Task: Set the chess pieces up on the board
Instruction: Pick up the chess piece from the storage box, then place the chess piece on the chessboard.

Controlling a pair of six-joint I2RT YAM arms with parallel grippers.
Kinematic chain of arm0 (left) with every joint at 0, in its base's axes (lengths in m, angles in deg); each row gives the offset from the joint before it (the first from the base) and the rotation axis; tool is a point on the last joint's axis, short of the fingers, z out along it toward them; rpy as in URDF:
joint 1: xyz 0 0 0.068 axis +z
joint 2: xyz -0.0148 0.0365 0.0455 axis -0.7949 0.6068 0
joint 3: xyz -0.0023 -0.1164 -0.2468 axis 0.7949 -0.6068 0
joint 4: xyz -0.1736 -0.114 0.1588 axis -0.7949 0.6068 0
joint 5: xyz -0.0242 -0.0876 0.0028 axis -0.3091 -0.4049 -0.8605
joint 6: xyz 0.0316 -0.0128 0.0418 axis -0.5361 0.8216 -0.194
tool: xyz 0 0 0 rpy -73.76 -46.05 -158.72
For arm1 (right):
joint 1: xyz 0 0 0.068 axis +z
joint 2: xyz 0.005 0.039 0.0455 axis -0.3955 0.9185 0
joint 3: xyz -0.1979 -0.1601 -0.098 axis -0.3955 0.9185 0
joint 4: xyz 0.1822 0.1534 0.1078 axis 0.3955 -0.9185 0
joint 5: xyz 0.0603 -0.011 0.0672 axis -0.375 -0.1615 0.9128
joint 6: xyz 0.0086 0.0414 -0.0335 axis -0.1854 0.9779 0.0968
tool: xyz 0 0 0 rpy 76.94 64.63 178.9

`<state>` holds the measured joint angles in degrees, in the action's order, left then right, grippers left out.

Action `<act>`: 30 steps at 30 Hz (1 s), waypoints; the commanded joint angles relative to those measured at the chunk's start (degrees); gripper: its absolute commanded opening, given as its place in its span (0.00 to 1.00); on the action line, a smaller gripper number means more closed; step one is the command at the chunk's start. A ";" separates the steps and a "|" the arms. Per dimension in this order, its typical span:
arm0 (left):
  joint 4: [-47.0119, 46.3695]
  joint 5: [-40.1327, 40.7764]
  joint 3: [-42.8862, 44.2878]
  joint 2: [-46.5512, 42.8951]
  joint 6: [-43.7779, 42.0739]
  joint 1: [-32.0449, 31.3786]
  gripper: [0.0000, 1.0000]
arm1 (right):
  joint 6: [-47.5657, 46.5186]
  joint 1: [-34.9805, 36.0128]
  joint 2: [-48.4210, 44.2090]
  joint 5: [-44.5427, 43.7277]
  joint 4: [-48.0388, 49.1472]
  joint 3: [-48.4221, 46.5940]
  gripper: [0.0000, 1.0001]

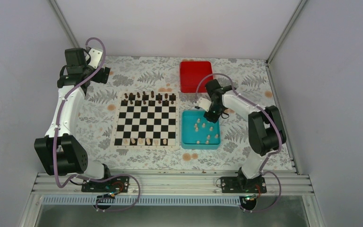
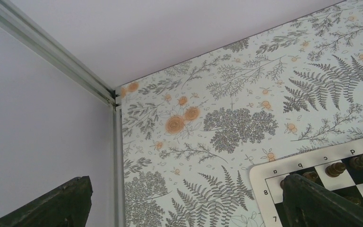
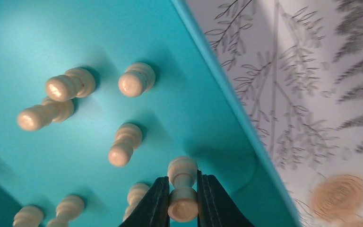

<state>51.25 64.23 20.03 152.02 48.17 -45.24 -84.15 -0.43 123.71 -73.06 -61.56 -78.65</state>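
The chequered board (image 1: 146, 121) lies left of centre; dark brown chessmen stand along its far rows and a few cream chess pieces (image 1: 141, 141) stand on its near row. Several more cream pieces (image 1: 207, 137) stand in the teal tray (image 1: 200, 143). My right gripper (image 3: 183, 198) is over the tray's far right corner (image 1: 212, 115), shut on a cream piece (image 3: 183, 189). Other cream pieces (image 3: 131, 84) stand around it in the right wrist view. My left gripper (image 1: 105, 74) is open and empty, far left of the board. The board's corner (image 2: 269, 177) shows in the left wrist view.
A red box (image 1: 195, 75) sits beyond the teal tray. White enclosure walls stand close at the left, back and right. The teal tray's right wall (image 3: 227, 90) runs beside my right fingers. A metal rail (image 1: 170, 182) runs along the near edge.
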 commanded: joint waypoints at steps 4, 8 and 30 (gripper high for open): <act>-0.96 -1.18 -0.08 -2.42 0.37 0.40 1.00 | 1.54 4.01 -6.11 -1.86 -8.49 -8.31 0.07; -1.15 -1.28 -0.22 -2.80 0.45 0.37 1.00 | 2.41 9.94 -6.14 -1.29 -10.57 -11.52 0.07; -0.97 -1.62 -0.09 -2.74 0.72 0.42 1.00 | -0.63 29.43 5.01 8.83 -1.66 -12.35 0.07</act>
<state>50.99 63.93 20.03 150.45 48.19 -45.24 -83.80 27.55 127.53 -66.87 -65.67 -91.09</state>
